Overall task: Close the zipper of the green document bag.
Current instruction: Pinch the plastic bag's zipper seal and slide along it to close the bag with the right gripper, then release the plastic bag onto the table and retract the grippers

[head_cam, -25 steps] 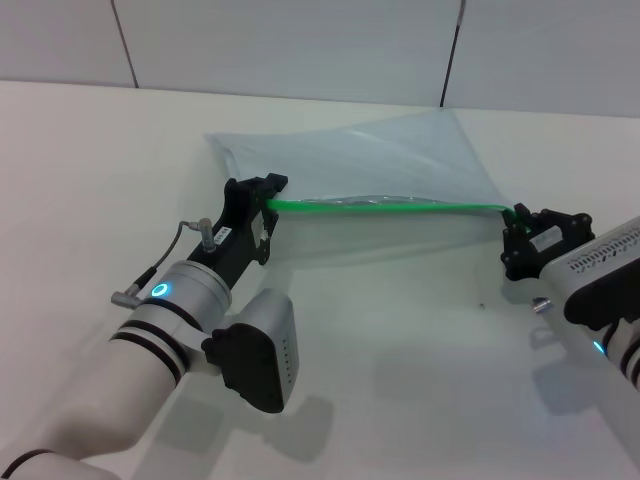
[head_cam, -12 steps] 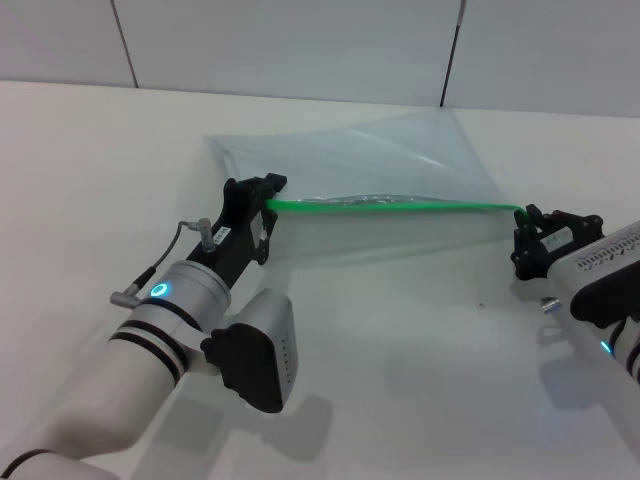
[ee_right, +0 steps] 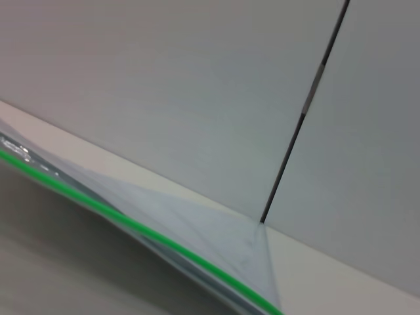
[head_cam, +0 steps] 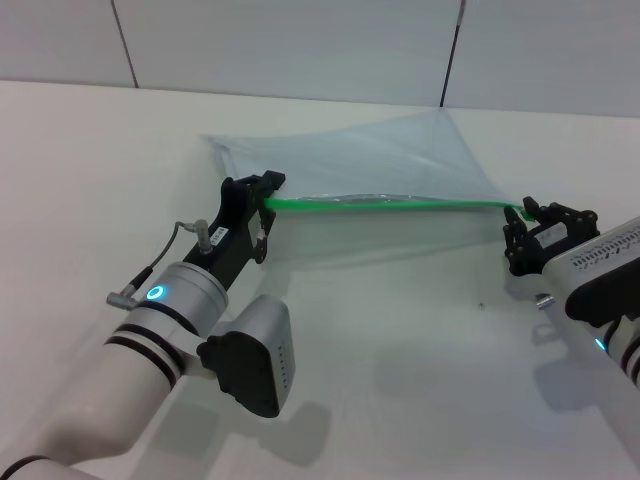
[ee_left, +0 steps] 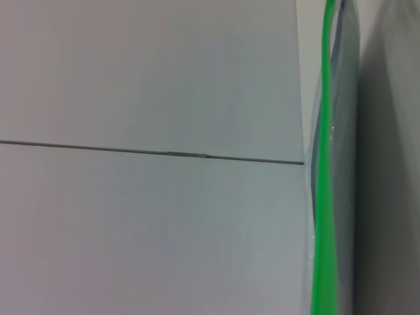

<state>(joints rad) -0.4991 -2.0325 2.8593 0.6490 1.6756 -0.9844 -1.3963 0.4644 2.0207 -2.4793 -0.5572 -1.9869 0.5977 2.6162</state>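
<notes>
Left gripper point(head_cam: 262, 196), black and angular, clamped on the left end of the zipper point(head_cam: 385, 204), just above the white table point(head_cam: 400, 370), left of its middle. Right gripper point(head_cam: 522, 222), black too, closed on the zipper's opposite end, toward the table's right edge. Between the two, a thin bright green plastic strip drawn nearly straight and lifted off the surface, with a slight glinting ripple near its middle. Hanging from and rising behind that strip, the document bag point(head_cam: 370, 160): a flat pouch of translucent pale blue-grey plastic, smooth with soft creases, its far corners resting toward the table's back edge under the grey panelled wall point(head_cam: 300, 45). Contents of the bag not discernible through the cloudy film. Slider tab too small to locate.
</notes>
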